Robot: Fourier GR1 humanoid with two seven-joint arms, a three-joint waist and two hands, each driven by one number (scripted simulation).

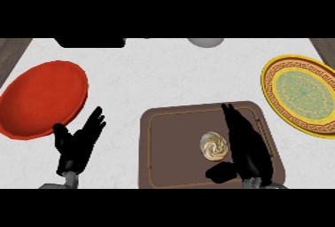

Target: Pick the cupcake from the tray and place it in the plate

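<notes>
Cupcake (pixel 214 145): sits on the brown tray, right of the tray's centre, swirled cream-and-tan top facing up, not lifted.
Tray (pixel 171 153): dark brown, rounded corners, thin lighter line inside the rim; lies on the white counter at lower centre, its near edge cut off by the view's lower edge.
Right hand (pixel 245 146): over the tray's right half, fingers straight and pointing away from the robot, thumb sticking out to the left below the cupcake. Released, holding nothing. Finger side lies just beside the cupcake's right edge (contact or a small gap, can't tell from this angle).
Left hand (pixel 77 142): resting open at lower left, fingers up and spread, holding nothing; fingertips near the lower right rim of the red plate.
Red plate (pixel 40 99): plain, far left of the counter.
Yellow plate (pixel 302 94): gold rim with a patterned band, green centre; far right, well apart from the cupcake, nothing on it.
Counter (pixel 150 75): white, lightly marbled; a dark object and a grey round one are cut off at the far edge.
</notes>
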